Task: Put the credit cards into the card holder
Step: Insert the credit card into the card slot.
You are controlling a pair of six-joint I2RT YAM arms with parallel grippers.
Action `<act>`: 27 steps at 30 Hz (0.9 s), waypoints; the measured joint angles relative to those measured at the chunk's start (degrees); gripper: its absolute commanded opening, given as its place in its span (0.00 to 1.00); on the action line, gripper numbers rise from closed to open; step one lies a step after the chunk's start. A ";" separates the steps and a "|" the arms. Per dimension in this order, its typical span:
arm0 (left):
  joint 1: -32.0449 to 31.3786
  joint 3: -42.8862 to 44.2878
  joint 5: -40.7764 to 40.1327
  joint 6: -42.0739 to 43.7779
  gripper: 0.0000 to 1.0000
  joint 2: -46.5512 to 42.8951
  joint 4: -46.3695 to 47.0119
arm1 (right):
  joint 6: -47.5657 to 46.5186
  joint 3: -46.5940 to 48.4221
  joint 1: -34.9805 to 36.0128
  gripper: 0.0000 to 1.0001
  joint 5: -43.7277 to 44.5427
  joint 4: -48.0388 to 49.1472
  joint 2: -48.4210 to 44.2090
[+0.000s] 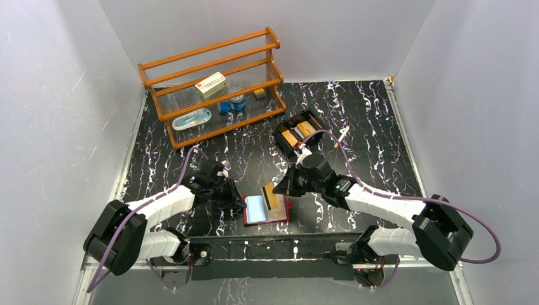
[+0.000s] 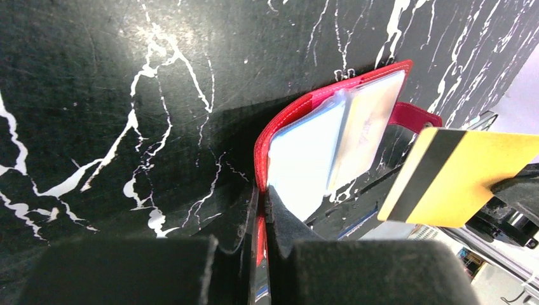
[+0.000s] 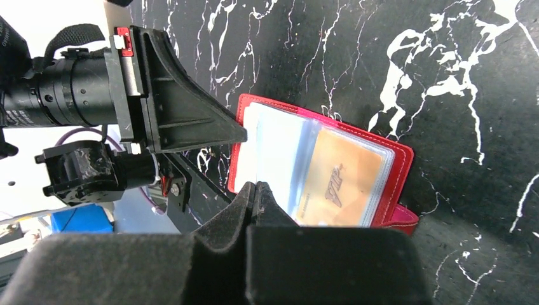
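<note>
The red card holder lies open near the table's front edge, its clear sleeves facing up. My left gripper is shut on its left cover; the red edge sits between the jaws in the left wrist view. An orange card sits in a right-hand sleeve of the holder. My right gripper is shut on a gold card with a black stripe and holds it tilted over the holder's right half. The card shows in the left wrist view. In the right wrist view the jaws are pressed together and the card is not visible.
A black two-compartment tray holding more cards stands behind the right gripper. A wooden rack at the back left carries a cream box and small items. White walls enclose the black marbled table.
</note>
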 measured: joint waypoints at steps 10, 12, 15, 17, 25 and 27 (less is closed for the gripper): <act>0.00 -1.18 -1.40 -0.24 0.00 0.42 -0.13 | 3.28 -5.07 0.57 0.00 -0.07 10.43 4.09; 0.00 -1.18 -1.40 -0.31 0.00 1.01 -0.09 | 3.67 -5.68 0.59 0.00 -0.11 11.87 5.14; 0.07 -1.18 -1.40 -0.46 0.00 1.57 0.13 | 4.39 -6.47 0.59 0.00 -0.26 14.21 6.58; 0.04 -1.20 -1.38 -0.52 0.00 1.70 0.31 | 4.66 -6.97 0.59 0.00 -0.26 15.26 7.17; 0.04 -1.68 -1.27 -1.07 0.00 1.70 1.11 | 6.25 -9.75 0.59 0.00 -0.26 19.28 8.66; 0.07 -1.95 -1.18 -1.27 0.00 1.64 1.51 | 6.56 -10.14 0.59 0.00 -0.33 20.33 9.22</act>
